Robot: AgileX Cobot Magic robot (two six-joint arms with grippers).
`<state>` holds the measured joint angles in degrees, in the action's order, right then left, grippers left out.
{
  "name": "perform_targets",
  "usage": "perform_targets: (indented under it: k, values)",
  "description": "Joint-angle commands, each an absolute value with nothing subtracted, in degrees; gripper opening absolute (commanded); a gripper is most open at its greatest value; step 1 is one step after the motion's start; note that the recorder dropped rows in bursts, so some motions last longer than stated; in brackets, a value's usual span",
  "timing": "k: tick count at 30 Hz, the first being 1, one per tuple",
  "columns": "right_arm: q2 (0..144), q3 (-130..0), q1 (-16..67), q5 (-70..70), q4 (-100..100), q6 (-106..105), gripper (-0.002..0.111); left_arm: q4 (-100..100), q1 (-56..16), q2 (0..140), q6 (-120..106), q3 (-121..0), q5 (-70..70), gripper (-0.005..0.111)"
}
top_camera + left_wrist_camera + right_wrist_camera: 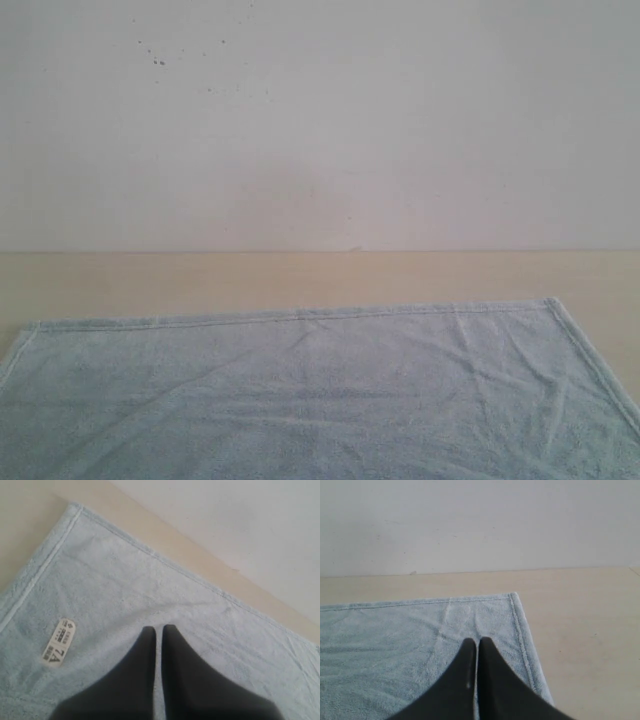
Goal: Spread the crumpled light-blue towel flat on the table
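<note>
Left gripper (157, 629) has its two dark fingers pressed almost together, only a thin slit between them and nothing clamped there. It hangs over the towel (125, 580), near one corner. Right gripper (477, 641) is closed the same way, empty, above the towel (395, 640) beside its side hem. Whether either tip touches the cloth I cannot tell.

The towel (320, 400) lies spread on the table (300, 275), with a straight far hem and only faint creases. A bare strip of tabletop runs between that hem and the wall (400, 120). More bare table (580, 630) lies off the hem by the right gripper.

A small white label (58, 642) sits on the towel near the corner under the left gripper. It reads "7A" in large characters, and the smaller print is too fine to read.

Only the left wrist view shows the label. Only the exterior view takes in both far corners at once, plus dark specks (158, 60) on the wall. The grippers appear in the wrist views alone.
</note>
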<state>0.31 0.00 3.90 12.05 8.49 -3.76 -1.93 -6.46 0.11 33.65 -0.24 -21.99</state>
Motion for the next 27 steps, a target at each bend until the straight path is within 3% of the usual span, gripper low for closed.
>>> perform_targets:
  k: [1,5,27]
  values:
    - [0.0,0.0,4.0,11.9,8.4,-3.6,0.001,-1.6,-6.3,0.0,12.5,0.0,-17.3,0.004]
    - [0.0,0.0,4.0,11.9,8.4,-3.6,0.001,-1.6,-6.4,0.0,-6.2,0.0,-17.5,0.004]
    - [0.0,0.0,4.0,11.0,8.4,-3.6,0.001,-3.2,-7.3,0.0,-4.5,0.0,-16.4,0.004]
